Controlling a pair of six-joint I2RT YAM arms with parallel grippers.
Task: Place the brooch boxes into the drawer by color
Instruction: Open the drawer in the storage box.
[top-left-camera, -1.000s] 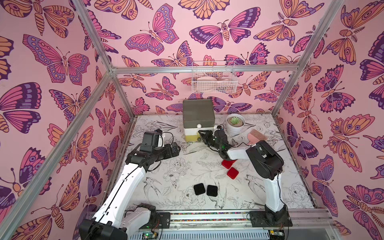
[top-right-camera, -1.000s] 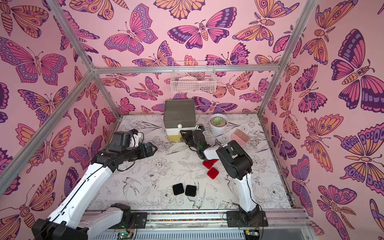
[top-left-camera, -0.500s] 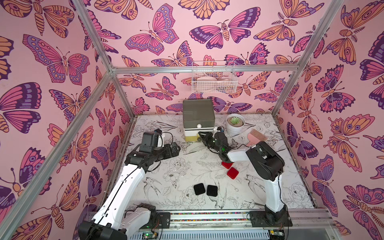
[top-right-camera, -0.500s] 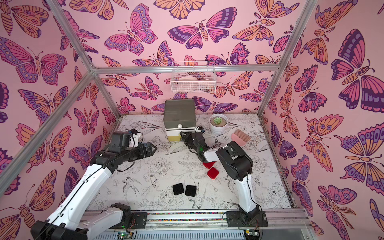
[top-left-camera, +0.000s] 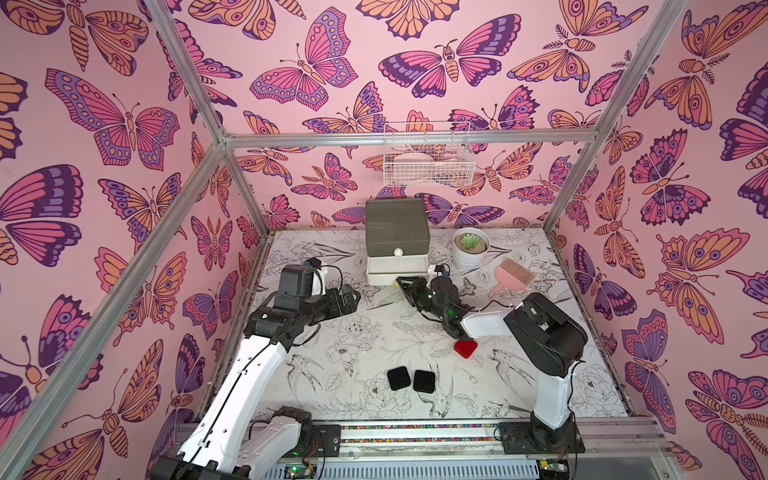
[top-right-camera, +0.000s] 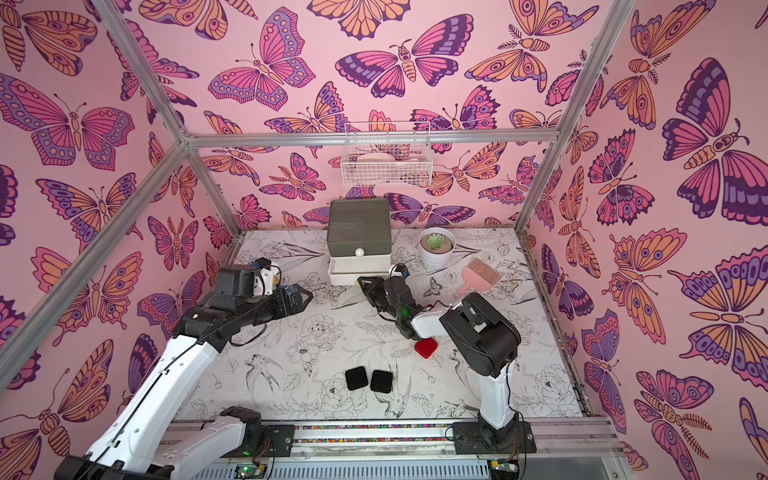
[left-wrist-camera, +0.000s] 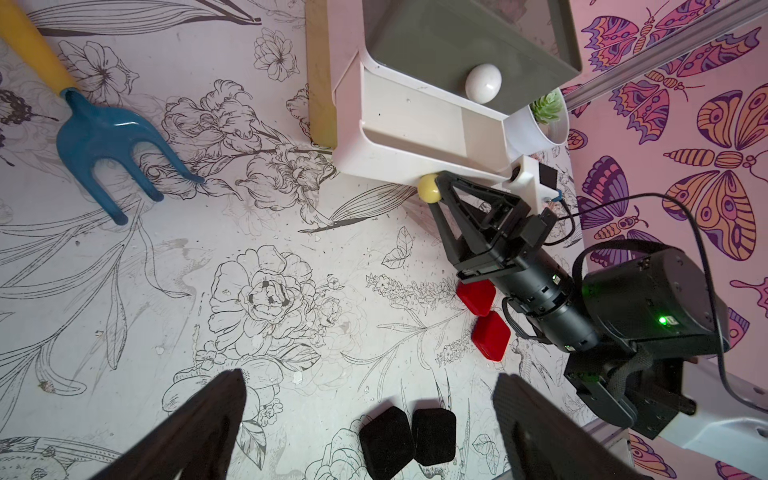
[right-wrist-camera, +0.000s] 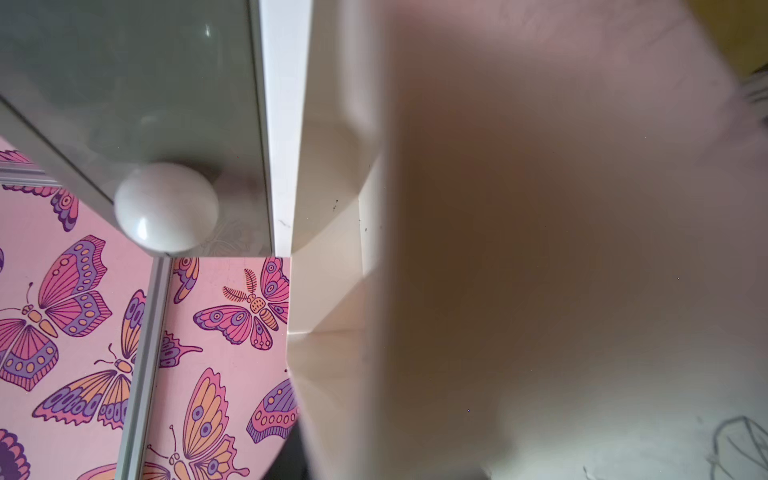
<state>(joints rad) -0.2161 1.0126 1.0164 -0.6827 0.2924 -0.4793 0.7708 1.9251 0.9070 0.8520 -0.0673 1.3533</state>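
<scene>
1. Boxes first: the left black box (top-left-camera: 398, 377) and the right black box (top-left-camera: 424, 381) lie flat side by side, nearly touching, on the table (top-left-camera: 332, 374) toward the front rail. Each is a small square with rounded corners and a fuzzy, matte top.
2. A red box (top-left-camera: 465, 348) of the same shape, bright and velvety, lies just in front of my right forearm in both top views. The left wrist view shows a second red box (left-wrist-camera: 476, 296) just beside it, partly tucked under my right wrist (I cannot tell whether the two touch).
3. The drawer (top-left-camera: 397, 228) stands at the back of the table by the wall. Its grey top tier has a white knob (top-left-camera: 398, 252), and below it the white middle tier (top-left-camera: 390, 276) is pulled out toward me.
4. My right claw (top-left-camera: 402, 283) is pinched around the yellow knob (left-wrist-camera: 428, 188) on the front of that pulled-out tier.
5. My left claw (left-wrist-camera: 370, 376) hangs over the table with its fingers spread wide, holding nothing, off to the left of the drawer's front.
6. My right wrist view is mostly blur; the grey tier, white knob, butterfly wallpaper, frame rail and part of the open white drawer's inside read clearly.
</scene>
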